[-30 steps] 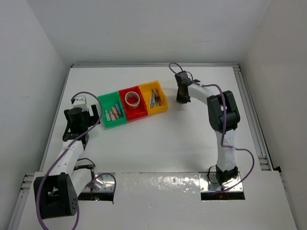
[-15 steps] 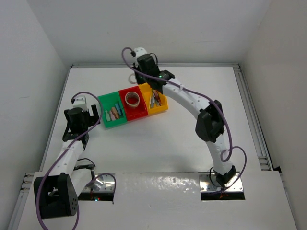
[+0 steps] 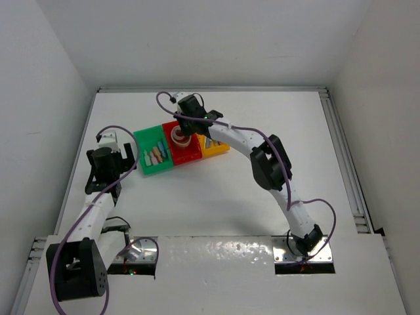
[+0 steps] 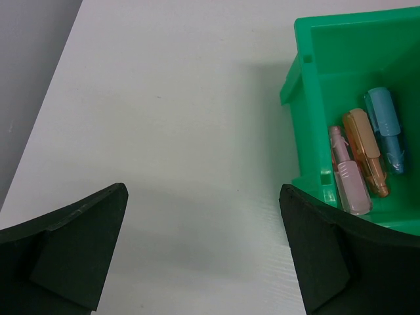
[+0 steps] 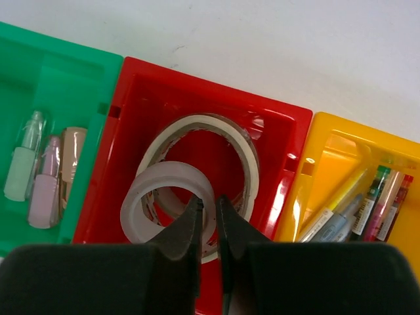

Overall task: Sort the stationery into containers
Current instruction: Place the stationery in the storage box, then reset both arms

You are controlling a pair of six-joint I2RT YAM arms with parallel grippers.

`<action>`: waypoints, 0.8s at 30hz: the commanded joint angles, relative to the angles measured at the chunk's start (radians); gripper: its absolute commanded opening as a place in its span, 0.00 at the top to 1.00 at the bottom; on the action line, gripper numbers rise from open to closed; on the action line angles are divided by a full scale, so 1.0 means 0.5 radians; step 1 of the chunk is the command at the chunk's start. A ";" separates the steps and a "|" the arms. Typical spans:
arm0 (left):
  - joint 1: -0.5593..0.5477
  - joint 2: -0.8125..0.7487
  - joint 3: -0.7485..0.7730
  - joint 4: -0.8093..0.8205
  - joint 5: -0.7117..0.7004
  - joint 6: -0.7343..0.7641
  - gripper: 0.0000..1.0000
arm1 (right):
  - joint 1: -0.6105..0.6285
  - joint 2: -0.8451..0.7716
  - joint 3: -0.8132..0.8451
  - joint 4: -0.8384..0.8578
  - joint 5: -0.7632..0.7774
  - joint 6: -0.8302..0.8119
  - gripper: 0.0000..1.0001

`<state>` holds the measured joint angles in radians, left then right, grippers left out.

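Change is only on my right side. On the left, my left gripper [image 4: 202, 197] has not moved in the last second. Its fingers are spread wide and hold nothing, low over the table [image 4: 164, 98] and just beside the green bin [image 4: 308, 65]. In that bin the small bottle-shaped items lie side by side; I see pale, orange and blue ones. Next comes the red bin [image 5: 216, 85], and here is the news. A second ago my right arm was well to the right of the bins, then it swung behind the row with a ring hanging from it, and now my right gripper [image 5: 209, 211] is over the red bin. Its fingers are clenched on the wall of a pale roll [image 5: 141, 197], above a tan roll [image 5: 244, 141] that lies flat on the bottom; whether the two touch I cannot tell. I judge that the pale roll is at the correct place and only the release is missing. Further right, the yellow bin [image 5: 328, 131] holds the pens [image 5: 374, 197]. Every other item I can see is already in a bin, so this is perhaps the last one.
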<state>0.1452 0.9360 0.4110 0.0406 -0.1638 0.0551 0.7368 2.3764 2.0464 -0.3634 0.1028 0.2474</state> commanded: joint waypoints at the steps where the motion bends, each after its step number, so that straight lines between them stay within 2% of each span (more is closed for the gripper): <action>1: 0.029 -0.034 0.006 0.078 0.012 -0.012 0.01 | 0.020 -0.062 0.009 0.104 -0.022 -0.022 0.90; 2: 0.026 -0.037 0.006 0.078 0.012 -0.012 0.01 | 0.020 -0.062 0.009 0.104 -0.012 -0.025 0.88; 3: 0.026 -0.037 0.009 0.081 0.012 -0.012 0.01 | 0.023 -0.065 0.012 0.113 -0.009 -0.028 0.76; 5: 0.026 -0.037 0.006 0.081 0.012 -0.009 0.01 | 0.020 -0.068 0.018 0.113 -0.009 -0.038 0.63; 6: 0.026 -0.037 0.006 0.078 0.012 -0.012 0.01 | 0.017 -0.080 0.021 0.110 -0.009 -0.053 0.53; 8: 0.026 -0.037 0.009 0.078 0.012 -0.012 0.01 | 0.020 -0.108 0.021 0.110 0.006 -0.074 0.41; 11: 0.026 -0.040 0.009 0.078 0.015 -0.012 0.01 | 0.017 -0.190 0.021 0.113 0.024 -0.111 0.32; 12: 0.029 -0.040 0.006 0.078 0.012 -0.012 0.01 | 0.020 -0.258 0.021 0.113 0.055 -0.130 0.25; 14: 0.029 -0.040 0.006 0.078 0.012 -0.012 0.01 | 0.014 -0.338 0.021 0.110 0.086 -0.160 0.18; 15: 0.029 -0.046 0.006 0.075 0.006 -0.006 0.01 | 0.008 -0.390 0.009 0.098 0.104 -0.182 0.06; 16: 0.029 -0.050 0.009 0.078 0.003 -0.006 0.01 | -0.019 -0.490 -0.003 0.089 0.104 -0.185 0.01; 20: 0.029 -0.065 0.012 0.078 -0.007 -0.006 0.01 | -0.197 -0.801 -0.220 -0.040 0.068 -0.060 0.01; 24: 0.035 -0.080 0.006 0.103 -0.001 -0.012 0.01 | -0.576 -1.098 -0.570 -0.157 -0.025 0.140 0.01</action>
<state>0.1463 0.9180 0.4110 0.0422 -0.1646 0.0547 0.5991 1.9263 1.8549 -0.3824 0.0948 0.2314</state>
